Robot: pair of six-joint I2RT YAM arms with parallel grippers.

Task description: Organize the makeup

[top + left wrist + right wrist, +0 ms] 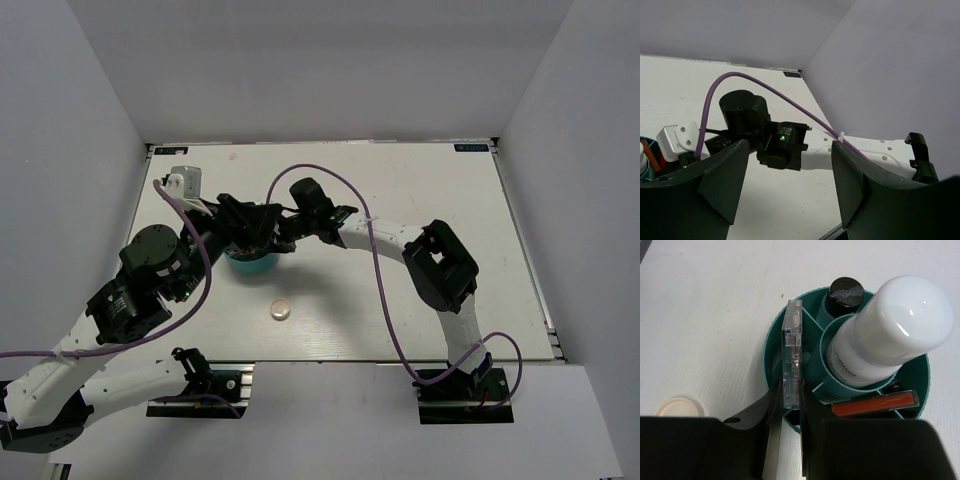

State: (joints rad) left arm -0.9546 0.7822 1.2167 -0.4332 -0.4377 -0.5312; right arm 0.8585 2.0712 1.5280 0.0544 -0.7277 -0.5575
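My right gripper is shut on a clear flat palette that stands on edge in an outer compartment of the teal tub. In the tub's centre cup stands a white bottle. A black-capped tube and a red stick sit in other compartments. A round cream compact lies on the table in front of the tub. My left gripper hangs open and holds nothing, high above the tub and facing the right wrist.
Both arms crowd together over the tub at the table's left centre. A purple cable loops over the right arm. White walls enclose the table on three sides.
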